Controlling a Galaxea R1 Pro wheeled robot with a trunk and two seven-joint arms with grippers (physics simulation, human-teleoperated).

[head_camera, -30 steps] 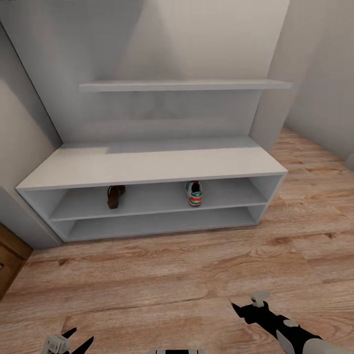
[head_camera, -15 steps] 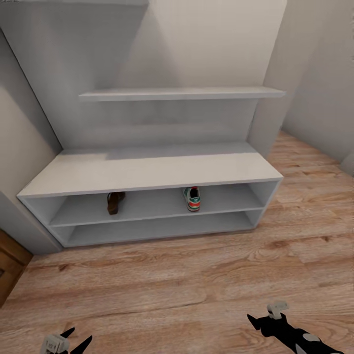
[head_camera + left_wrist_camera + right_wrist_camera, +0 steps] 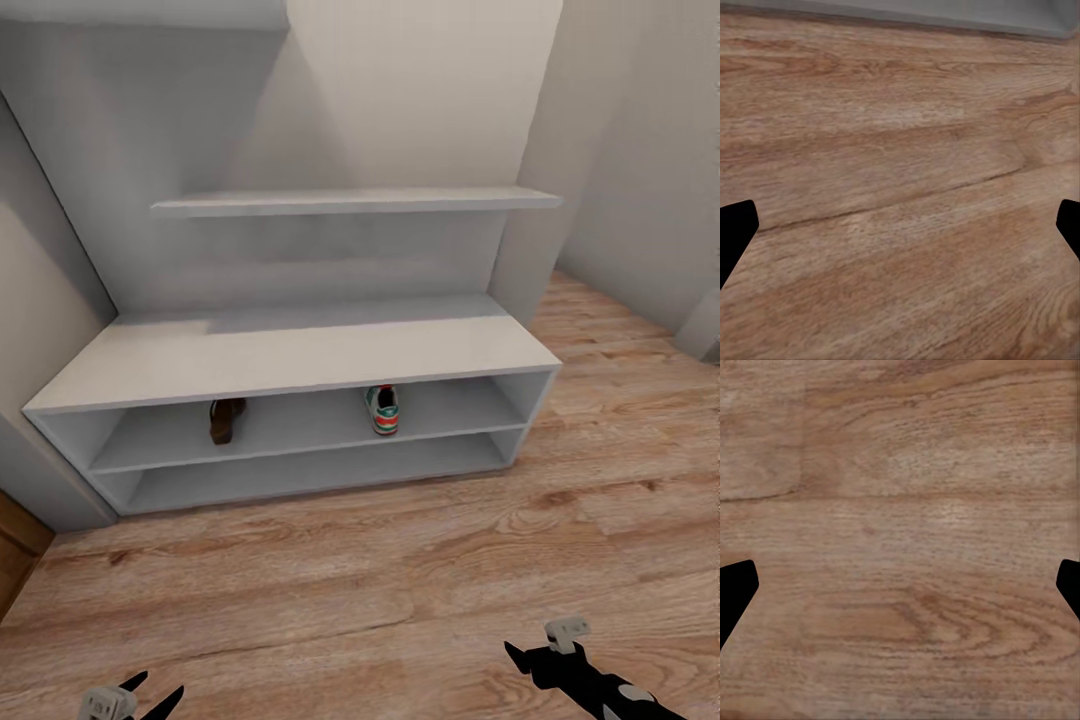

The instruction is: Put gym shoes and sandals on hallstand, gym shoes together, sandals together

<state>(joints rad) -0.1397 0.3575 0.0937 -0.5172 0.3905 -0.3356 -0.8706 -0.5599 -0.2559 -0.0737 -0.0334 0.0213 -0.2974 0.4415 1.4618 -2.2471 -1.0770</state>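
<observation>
My left claw point(image 3: 150, 697) and right claw point(image 3: 528, 655) are both spread wide and hold nothing, low over the bare corridor floor point(image 3: 400, 560). There is lots of open floor ahead. Far in front, one sandal point(image 3: 225, 420) and one gym shoe point(image 3: 382, 409) sit well apart on the hallstand point(image 3: 290, 355), on its upper low shelf.

Hallstand point(image 3: 290, 355): sandal point(image 3: 226, 419) and gym shoe point(image 3: 381, 409) on upper open shelf, well apart.
</observation>
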